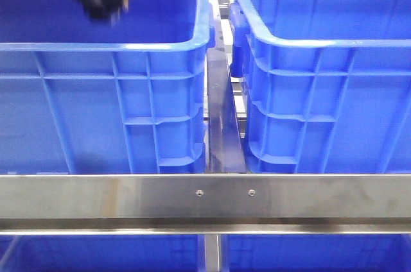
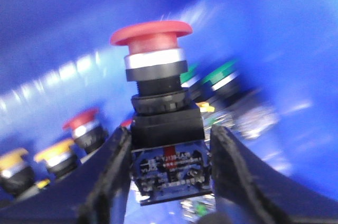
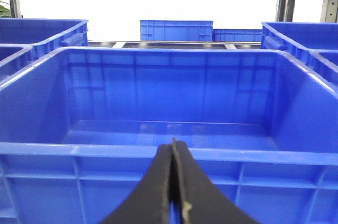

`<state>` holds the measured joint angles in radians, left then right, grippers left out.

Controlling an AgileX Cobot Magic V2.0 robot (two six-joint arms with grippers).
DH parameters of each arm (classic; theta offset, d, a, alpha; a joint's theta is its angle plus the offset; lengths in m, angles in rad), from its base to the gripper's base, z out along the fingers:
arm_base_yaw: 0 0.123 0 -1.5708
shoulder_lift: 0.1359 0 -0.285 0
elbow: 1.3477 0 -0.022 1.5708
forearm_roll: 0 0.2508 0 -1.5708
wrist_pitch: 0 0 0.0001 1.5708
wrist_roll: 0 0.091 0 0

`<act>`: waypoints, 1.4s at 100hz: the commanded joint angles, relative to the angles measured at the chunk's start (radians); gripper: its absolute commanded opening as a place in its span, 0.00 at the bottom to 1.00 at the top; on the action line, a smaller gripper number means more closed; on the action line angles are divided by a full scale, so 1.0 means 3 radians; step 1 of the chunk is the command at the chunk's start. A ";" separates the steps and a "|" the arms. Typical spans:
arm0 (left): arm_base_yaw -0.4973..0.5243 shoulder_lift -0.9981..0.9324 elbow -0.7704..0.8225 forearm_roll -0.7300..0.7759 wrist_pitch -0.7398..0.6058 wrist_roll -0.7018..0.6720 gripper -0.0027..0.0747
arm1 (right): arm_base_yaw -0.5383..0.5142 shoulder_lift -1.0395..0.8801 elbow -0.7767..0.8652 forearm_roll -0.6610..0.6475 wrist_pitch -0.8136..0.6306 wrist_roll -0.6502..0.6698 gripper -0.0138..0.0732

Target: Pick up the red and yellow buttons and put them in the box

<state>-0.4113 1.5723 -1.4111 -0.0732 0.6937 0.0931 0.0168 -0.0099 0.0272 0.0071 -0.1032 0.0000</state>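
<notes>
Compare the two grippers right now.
The left gripper is shut on a red button; the right gripper is shut on nothing. The left one is inside a blue bin of buttons; the right one faces an empty bin from outside. Both have dark fingers.

Right crate (image 1: 334, 79) open-topped, narrow gap (image 1: 221, 92) between crates, steel rail (image 1: 205, 198) in front

An industrial parts-sorting workshop: rows of blue plastic crates (image 3: 169, 102) on steel racking (image 1: 205, 196) under overhead shelving.
</notes>
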 commanded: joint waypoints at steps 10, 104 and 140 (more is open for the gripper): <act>-0.0255 -0.0627 -0.0101 -0.0026 -0.0014 0.0006 0.12 | -0.0024 -0.0084 -0.0066 -0.0024 -0.0292 0.0000 0.08; -0.1661 -0.1059 0.0189 -0.0026 0.0192 0.0006 0.12 | -0.0024 0.0564 -0.1693 0.0420 0.1392 0.0355 0.08; -0.1661 -0.1059 0.0189 -0.0026 0.0192 0.0006 0.12 | -0.0014 0.1774 -0.2660 0.0946 0.2474 0.0355 0.08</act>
<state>-0.9010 1.2863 -1.3277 -0.0732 0.8125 0.0931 0.0168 0.4617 -0.7293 0.2529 0.6735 0.1077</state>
